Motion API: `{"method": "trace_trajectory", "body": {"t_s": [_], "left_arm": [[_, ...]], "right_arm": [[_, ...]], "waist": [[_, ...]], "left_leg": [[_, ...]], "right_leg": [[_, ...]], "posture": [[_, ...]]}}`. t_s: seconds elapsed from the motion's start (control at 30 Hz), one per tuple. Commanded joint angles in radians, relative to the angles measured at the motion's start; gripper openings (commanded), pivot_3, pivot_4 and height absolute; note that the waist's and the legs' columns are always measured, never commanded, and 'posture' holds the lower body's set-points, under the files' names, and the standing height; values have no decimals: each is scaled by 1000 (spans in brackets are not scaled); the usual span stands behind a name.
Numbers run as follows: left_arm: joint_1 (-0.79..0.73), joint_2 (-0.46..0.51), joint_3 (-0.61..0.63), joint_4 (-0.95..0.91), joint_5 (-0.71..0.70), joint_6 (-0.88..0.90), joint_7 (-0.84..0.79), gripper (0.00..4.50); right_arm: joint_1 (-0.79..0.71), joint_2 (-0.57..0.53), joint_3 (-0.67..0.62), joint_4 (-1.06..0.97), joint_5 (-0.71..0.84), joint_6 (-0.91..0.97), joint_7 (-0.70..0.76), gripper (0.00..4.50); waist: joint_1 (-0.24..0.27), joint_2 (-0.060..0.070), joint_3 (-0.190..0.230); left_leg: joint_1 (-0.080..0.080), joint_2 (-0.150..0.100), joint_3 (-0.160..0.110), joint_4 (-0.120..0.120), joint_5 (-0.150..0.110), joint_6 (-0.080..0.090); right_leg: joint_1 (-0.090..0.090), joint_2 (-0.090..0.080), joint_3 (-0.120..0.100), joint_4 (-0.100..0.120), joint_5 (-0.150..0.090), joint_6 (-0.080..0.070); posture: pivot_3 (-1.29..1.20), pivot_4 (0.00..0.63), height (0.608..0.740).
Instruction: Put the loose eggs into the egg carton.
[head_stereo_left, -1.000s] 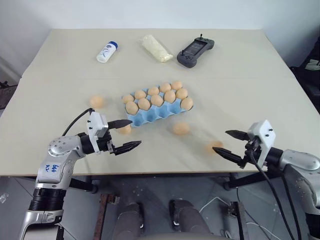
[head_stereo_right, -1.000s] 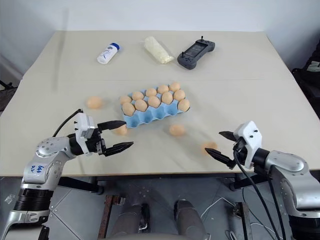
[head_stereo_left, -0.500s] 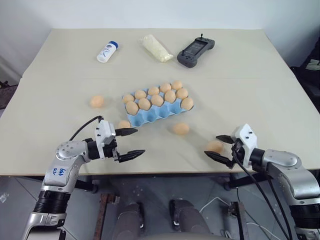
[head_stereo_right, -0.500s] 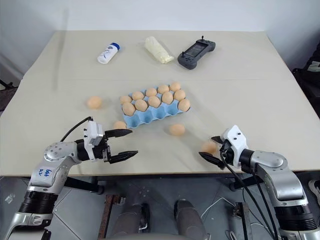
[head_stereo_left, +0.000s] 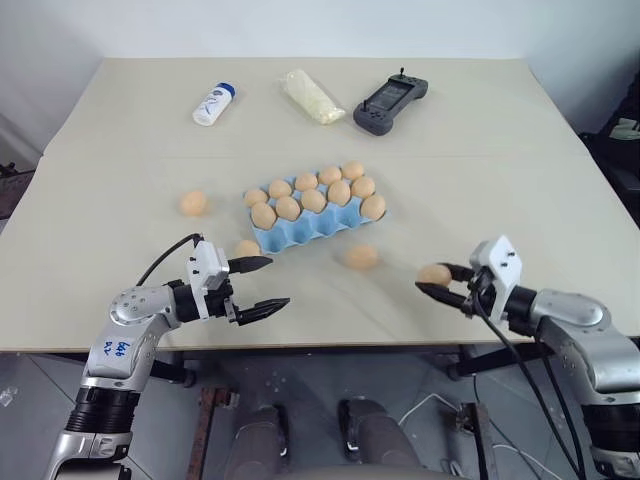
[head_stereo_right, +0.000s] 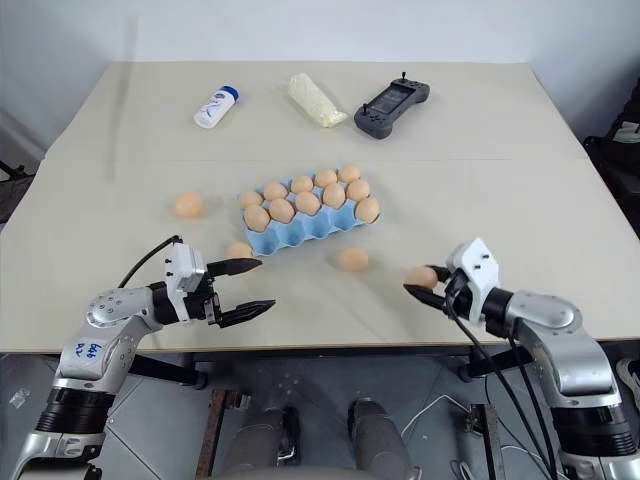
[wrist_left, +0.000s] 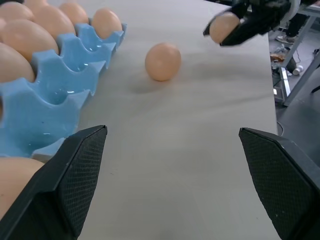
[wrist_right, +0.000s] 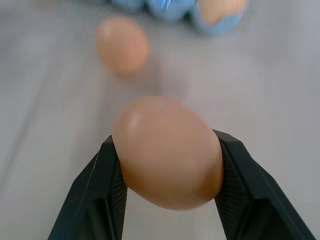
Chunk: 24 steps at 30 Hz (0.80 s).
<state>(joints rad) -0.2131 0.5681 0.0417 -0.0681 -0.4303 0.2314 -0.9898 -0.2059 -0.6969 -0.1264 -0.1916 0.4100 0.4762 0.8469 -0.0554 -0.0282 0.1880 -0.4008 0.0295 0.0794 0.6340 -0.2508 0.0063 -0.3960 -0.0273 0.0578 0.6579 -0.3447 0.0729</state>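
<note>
Right gripper (head_stereo_right: 428, 283): clamped on one egg (wrist_right: 167, 151), lifted clear of the table (head_stereo_left: 480, 140).
Left gripper (head_stereo_left: 256, 283): jaws spread, empty.
Egg carton (head_stereo_left: 318, 226): ahead and left of the held egg; its free cups seem to be in the near row.
Other loose eggs: one (head_stereo_left: 361, 256) just right of the carton's near edge, one (head_stereo_left: 247, 249) by its near-left corner, one (head_stereo_left: 193, 203) well left.
Nearer arm: right, already carrying.

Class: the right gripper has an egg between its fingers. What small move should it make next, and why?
Probably carry the egg toward the blue egg carton. The right gripper is shut on it, and in the left wrist view the egg appears lifted off the table. The carton's near row shows empty cups, while the far rows are filled, so an empty near cup is the likely target.
</note>
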Motion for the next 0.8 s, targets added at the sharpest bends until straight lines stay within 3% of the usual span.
{"method": "trace_trajectory", "body": {"t_s": [0.03,0.23,0.47,0.8], "left_arm": [[3,0,36,-40,-23,5,24,4500],[2,-14,55,-42,-22,1,66,4500],[-7,-25,81,-52,-24,-8,111,4500],[10,-23,110,-77,-28,-2,139,4500]], "right_arm": [[-115,32,-10,9,17,-8,-33,1906],[-297,163,54,123,-21,-52,-86,1901],[-439,262,193,278,-84,-67,-44,1901],[-632,398,269,665,-231,-290,-50,1901]], "waist": [[-1,0,0],[0,0,0],[-1,0,0],[-5,0,0]], "left_leg": [[0,0,0,0,0,0],[0,0,0,0,0,0],[-1,0,-1,0,0,0],[-1,0,-1,0,1,-1]], "right_leg": [[0,0,0,0,0,0],[-1,0,0,0,0,0],[-2,0,-1,0,0,0],[-2,0,-2,1,0,0]], "posture": [[0,150,740],[0,150,740],[0,150,740],[0,150,740]]}}
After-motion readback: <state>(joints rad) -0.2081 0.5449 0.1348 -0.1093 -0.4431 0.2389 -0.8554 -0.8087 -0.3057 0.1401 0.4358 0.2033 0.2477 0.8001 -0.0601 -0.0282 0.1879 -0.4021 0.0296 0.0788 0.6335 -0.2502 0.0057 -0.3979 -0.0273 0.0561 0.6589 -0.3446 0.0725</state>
